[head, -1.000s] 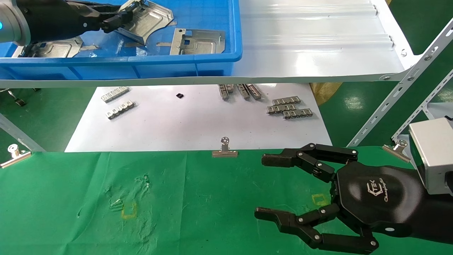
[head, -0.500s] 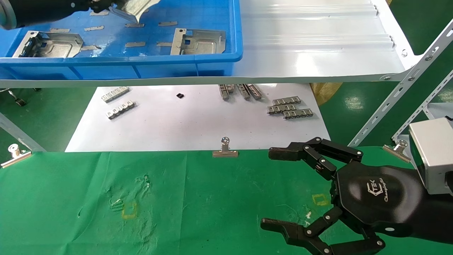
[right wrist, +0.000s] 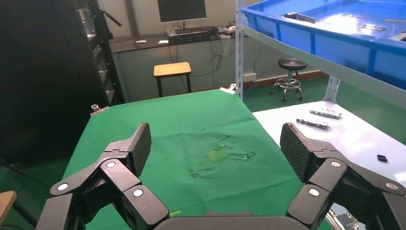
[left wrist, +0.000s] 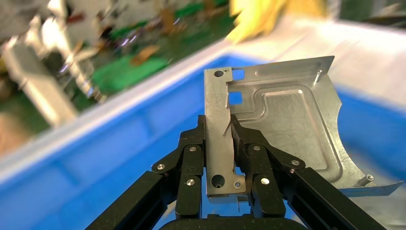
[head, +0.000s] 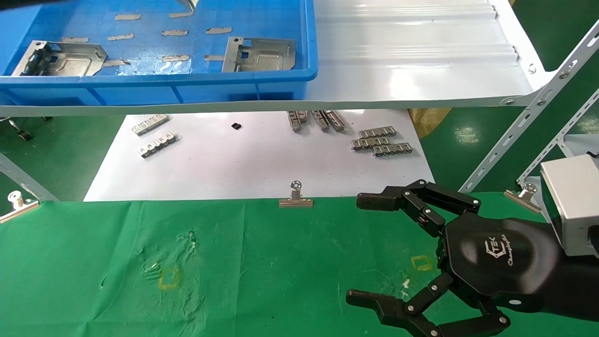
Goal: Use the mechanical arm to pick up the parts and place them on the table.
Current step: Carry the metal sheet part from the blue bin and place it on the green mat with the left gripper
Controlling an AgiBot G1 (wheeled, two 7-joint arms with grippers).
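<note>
In the left wrist view my left gripper [left wrist: 219,139] is shut on the flange of a silvery stamped part [left wrist: 287,124] and holds it above the blue bin [left wrist: 95,158]. In the head view only that part's lower tip [head: 189,3] shows at the top edge. Two more parts [head: 58,58] [head: 259,54] lie flat in the blue bin [head: 187,89]. My right gripper [head: 354,249] is open and empty, low over the green table [head: 257,262] at the right. It also shows open in the right wrist view [right wrist: 215,148] over the green cloth [right wrist: 191,124].
The bin stands on a glossy white shelf [head: 412,56] with slanted metal braces [head: 529,131] at the right. Below it a white sheet [head: 257,164] carries small slotted strips [head: 381,142] [head: 154,138]. Binder clips [head: 295,196] [head: 18,203] pin the cloth's far edge.
My left gripper has lifted the part up out of the bin and almost out of the head view's top. My right gripper's fingers have spread wider.
</note>
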